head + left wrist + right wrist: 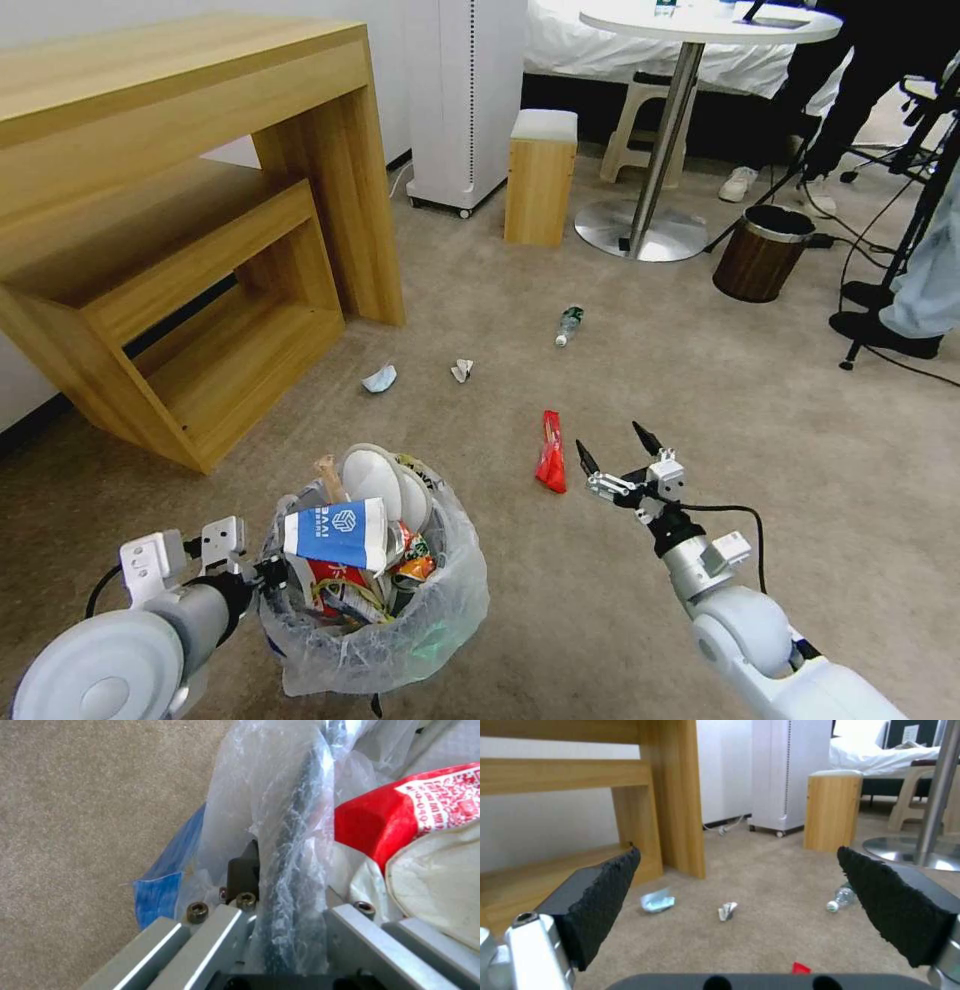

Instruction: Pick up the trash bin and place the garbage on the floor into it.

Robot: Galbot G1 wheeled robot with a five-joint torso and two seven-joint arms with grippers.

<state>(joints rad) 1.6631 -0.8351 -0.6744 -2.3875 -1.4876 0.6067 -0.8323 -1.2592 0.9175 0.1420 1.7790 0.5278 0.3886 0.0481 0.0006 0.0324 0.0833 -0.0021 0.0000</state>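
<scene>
Nearest the head camera, the left gripper (262, 572) clamps the rim of the trash bin (375, 600), stuffed with wrappers and two white slippers. Ahead, the right gripper (612, 450) hovers with fingers spread just beside a red wrapper (549, 452). Three more pieces lie on the floor (700, 400) — a blue wad (380, 378), a white wad (461, 370), a bottle (568, 326). A wooden desk (180, 200) stands left.

Left wrist view: jaws pinch the bag-covered rim (295, 843).

Right wrist view: pads (605, 896) apart — both wads and the bottle (841, 899) between them.
</scene>
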